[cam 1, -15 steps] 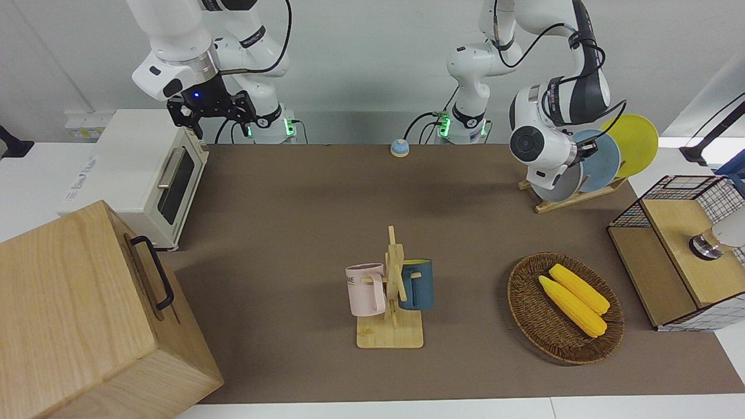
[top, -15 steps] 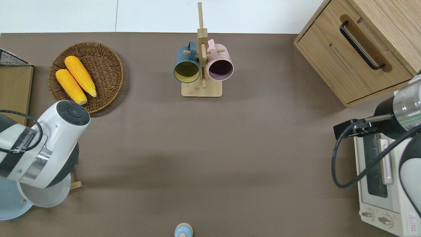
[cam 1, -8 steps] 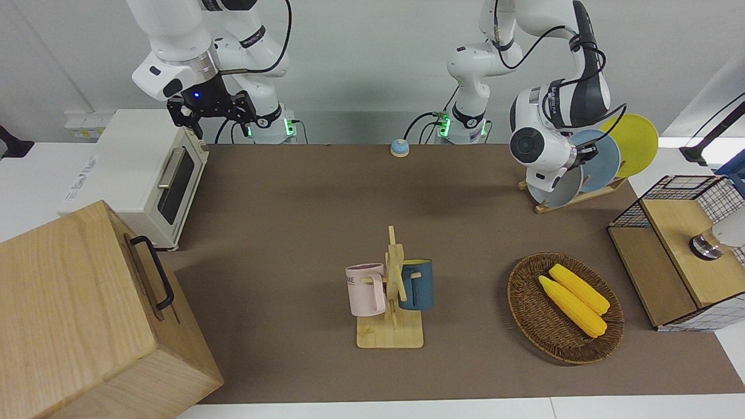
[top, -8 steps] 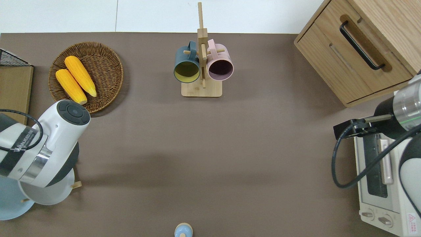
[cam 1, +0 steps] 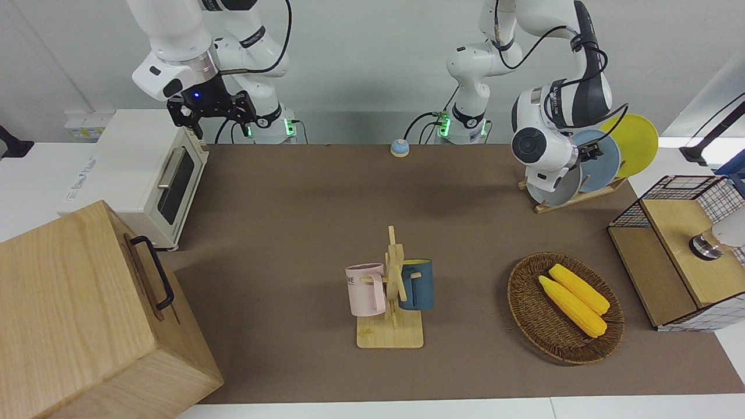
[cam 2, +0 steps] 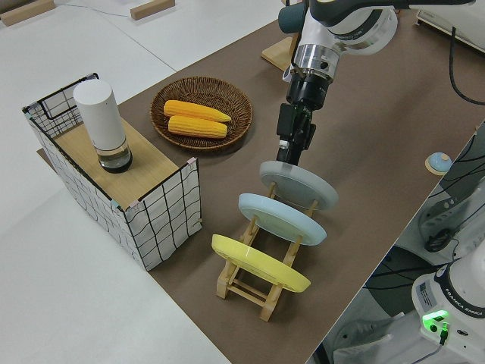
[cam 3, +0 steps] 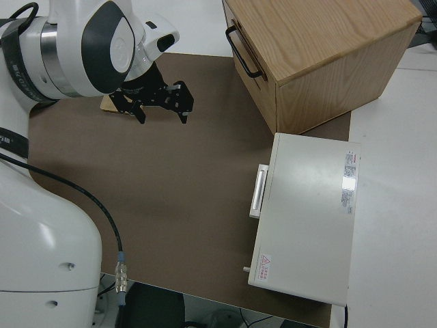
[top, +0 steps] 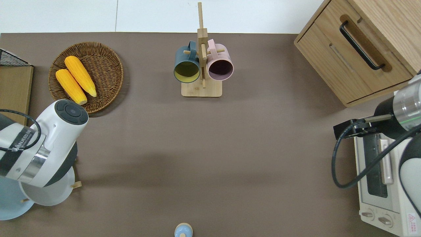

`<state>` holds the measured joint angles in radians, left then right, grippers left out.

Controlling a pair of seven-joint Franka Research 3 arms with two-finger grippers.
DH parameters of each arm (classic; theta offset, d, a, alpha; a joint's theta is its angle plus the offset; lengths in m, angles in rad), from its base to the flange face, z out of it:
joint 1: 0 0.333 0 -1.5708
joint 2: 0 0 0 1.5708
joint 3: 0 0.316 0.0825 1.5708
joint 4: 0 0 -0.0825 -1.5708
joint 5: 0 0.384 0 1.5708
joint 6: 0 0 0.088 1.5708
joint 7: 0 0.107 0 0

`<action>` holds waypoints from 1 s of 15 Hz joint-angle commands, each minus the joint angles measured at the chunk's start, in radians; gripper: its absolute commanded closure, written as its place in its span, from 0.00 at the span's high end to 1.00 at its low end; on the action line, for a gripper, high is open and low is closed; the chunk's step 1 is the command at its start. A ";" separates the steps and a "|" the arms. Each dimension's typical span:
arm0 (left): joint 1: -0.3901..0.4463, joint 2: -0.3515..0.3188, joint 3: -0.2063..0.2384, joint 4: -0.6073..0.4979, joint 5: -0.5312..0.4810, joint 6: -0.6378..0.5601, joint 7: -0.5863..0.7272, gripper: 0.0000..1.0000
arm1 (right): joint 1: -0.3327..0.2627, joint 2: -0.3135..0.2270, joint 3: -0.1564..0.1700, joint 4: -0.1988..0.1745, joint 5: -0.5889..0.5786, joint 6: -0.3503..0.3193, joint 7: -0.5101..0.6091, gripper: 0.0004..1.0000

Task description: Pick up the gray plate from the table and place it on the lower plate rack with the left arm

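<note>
Gray plate now seated in rack at bench's left-arm end; left gripper opening, releasing plate rim. Back away next.

pale wall, white floor

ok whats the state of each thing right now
gray plate: on edge in the plate rack, left gripper at its rim
blue plate: racked
yellow plate: racked
mugs: hung on mug tree
oven: door shut
right arm: parked
</note>
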<state>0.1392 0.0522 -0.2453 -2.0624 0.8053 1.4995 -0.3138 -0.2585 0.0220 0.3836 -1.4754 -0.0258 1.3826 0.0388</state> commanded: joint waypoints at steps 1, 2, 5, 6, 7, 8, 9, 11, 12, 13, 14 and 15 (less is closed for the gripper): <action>0.002 -0.014 0.008 -0.001 -0.017 0.018 0.010 0.98 | -0.024 -0.002 0.021 0.007 -0.006 -0.011 0.012 0.98; 0.002 -0.018 0.008 0.008 -0.046 0.018 0.025 0.98 | -0.024 -0.002 0.021 0.007 -0.006 -0.011 0.012 0.98; 0.000 -0.026 0.008 0.050 -0.136 0.010 0.065 0.98 | -0.024 -0.002 0.021 0.007 -0.006 -0.011 0.012 0.98; 0.000 -0.034 0.006 0.070 -0.179 0.007 0.087 0.98 | -0.024 -0.002 0.021 0.007 -0.006 -0.011 0.012 0.98; 0.002 -0.041 0.008 0.091 -0.230 0.002 0.114 0.98 | -0.024 -0.002 0.020 0.007 -0.006 -0.011 0.012 0.98; 0.003 -0.048 0.009 0.116 -0.285 0.001 0.136 0.98 | -0.024 -0.002 0.021 0.007 -0.006 -0.011 0.012 0.98; 0.005 -0.052 0.011 0.148 -0.343 -0.002 0.147 0.98 | -0.024 -0.002 0.021 0.007 -0.006 -0.011 0.012 0.98; 0.005 -0.052 0.014 0.192 -0.453 -0.002 0.154 0.98 | -0.024 -0.002 0.021 0.006 -0.006 -0.011 0.012 0.98; 0.003 -0.054 0.014 0.215 -0.510 -0.002 0.156 0.98 | -0.024 -0.002 0.021 0.007 -0.006 -0.011 0.012 0.98; 0.005 -0.055 0.012 0.238 -0.568 -0.004 0.156 0.98 | -0.024 -0.002 0.021 0.007 -0.006 -0.013 0.012 0.98; 0.005 -0.066 0.015 0.263 -0.642 -0.004 0.157 0.99 | -0.024 -0.002 0.020 0.007 -0.006 -0.011 0.012 0.98; 0.006 -0.071 0.017 0.289 -0.710 -0.004 0.180 0.99 | -0.024 -0.002 0.021 0.007 -0.006 -0.011 0.012 0.98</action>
<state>0.1397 -0.0038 -0.2368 -1.8367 0.2411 1.5010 -0.1761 -0.2585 0.0220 0.3836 -1.4754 -0.0258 1.3826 0.0388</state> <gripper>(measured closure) 0.009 0.013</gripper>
